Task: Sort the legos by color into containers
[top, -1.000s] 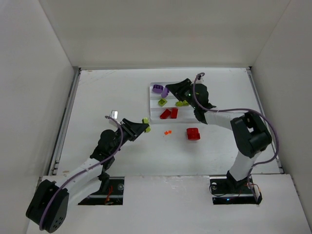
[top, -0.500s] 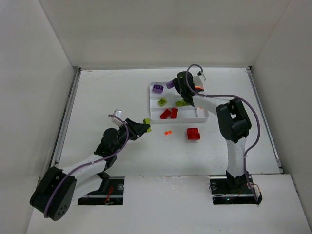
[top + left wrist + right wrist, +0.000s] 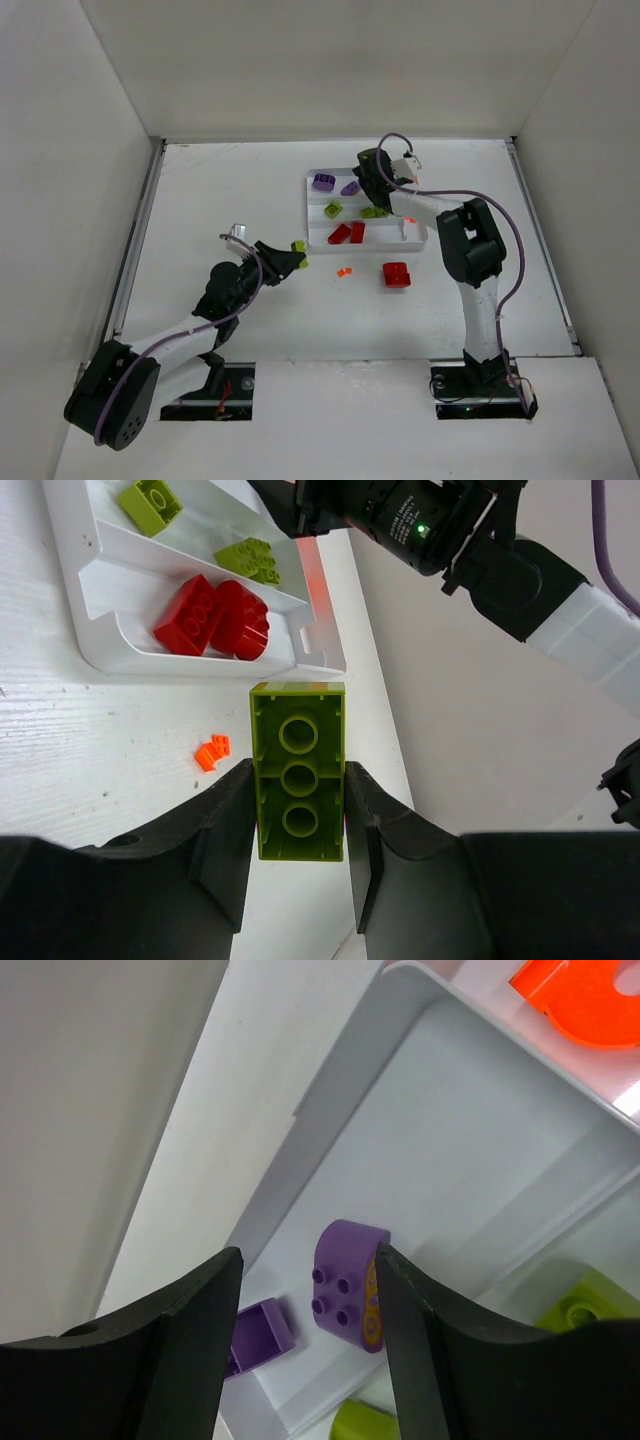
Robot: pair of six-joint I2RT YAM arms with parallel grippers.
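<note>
My left gripper is shut on a lime green brick and holds it above the table, left of the white tray. In the left wrist view the brick sits between my fingers. My right gripper is open over the tray's far slot. A rounded purple piece lies in that slot between the jaws, beside a purple brick. The middle slot holds two green pieces. The near slot holds two red pieces. An orange piece lies in the narrow end slot.
A red brick and tiny orange pieces lie on the table just in front of the tray. The orange pieces also show in the left wrist view. White walls enclose the table on three sides.
My right gripper came down over the tray's far slot and let go of the rounded purple piece, which now lies there. My left gripper shifted slightly with the green brick.
</note>
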